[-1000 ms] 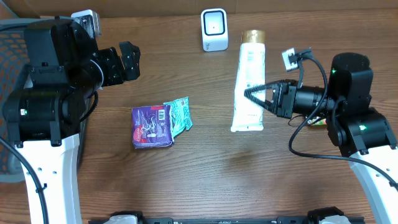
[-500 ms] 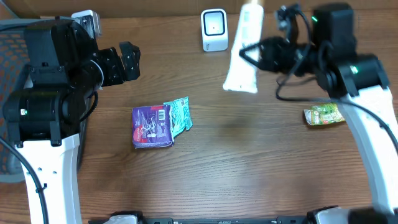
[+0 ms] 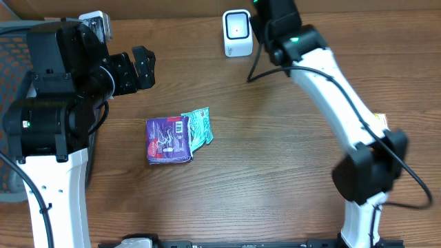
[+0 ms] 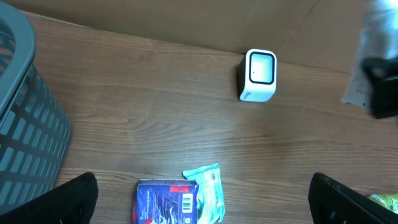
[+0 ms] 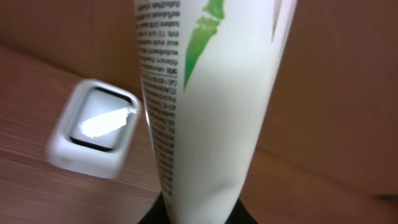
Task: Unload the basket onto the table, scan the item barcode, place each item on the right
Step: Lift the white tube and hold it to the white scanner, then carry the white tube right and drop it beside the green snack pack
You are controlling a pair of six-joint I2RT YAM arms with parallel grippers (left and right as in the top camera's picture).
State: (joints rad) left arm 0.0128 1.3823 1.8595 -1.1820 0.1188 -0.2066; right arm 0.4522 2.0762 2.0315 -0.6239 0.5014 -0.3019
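Two packets lie touching on the wooden table (image 3: 275, 172), nearest the robot's base: a purple one (image 3: 167, 140) with a barcode label facing up, and a green one (image 3: 200, 127) against its right edge. Beyond them and to the left, the left gripper (image 3: 140, 69) hangs above the table with its jaws spread wide and nothing between them. A grey slatted basket (image 4: 25, 124) stands on the table's left side.

Farther back, a small white scanner (image 3: 238, 32) stands upright near the table's far edge, in front of a brown cardboard wall (image 4: 186, 22). The right arm stretches across to that far edge. The right gripper (image 5: 198, 211) is clenched around a white tube (image 5: 205, 112) and holds it in the air just beside the scanner, apart from it. In the right wrist view the tube rises from the dark fingers, showing small black print and a green leaf mark. Whether a barcode faces the scanner's window cannot be told.
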